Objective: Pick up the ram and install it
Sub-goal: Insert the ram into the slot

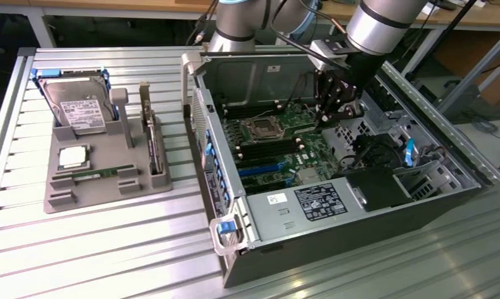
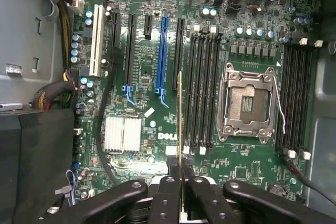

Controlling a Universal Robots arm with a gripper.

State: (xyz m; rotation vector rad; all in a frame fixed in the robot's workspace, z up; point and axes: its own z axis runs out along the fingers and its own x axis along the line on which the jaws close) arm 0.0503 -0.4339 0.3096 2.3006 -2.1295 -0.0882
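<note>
In the exterior view I see the grey arm reaching down into the open black computer tower lying on its side on the ribbed metal table. The black gripper hangs over the green motherboard, beside the silver processor socket on the exterior view's right. Its fingertips are hard to make out against the dark case, and I cannot pick out the stick between them from here. On the exterior view's left a grey moulded parts tray carries a silver hard drive, a square silver processor chip and an upright expansion card.

In the wrist view I look straight down at the motherboard. The gripper is clamped on the ram, a long thin green circuit-board stick seen edge-on, so its chips are hidden. It stands above the board beside the bank of black memory slots, between them and the black expansion slot; I cannot tell whether it touches the board. A black cable curves past the silver finned heatsink. The open socket sits between two slot banks.
</note>
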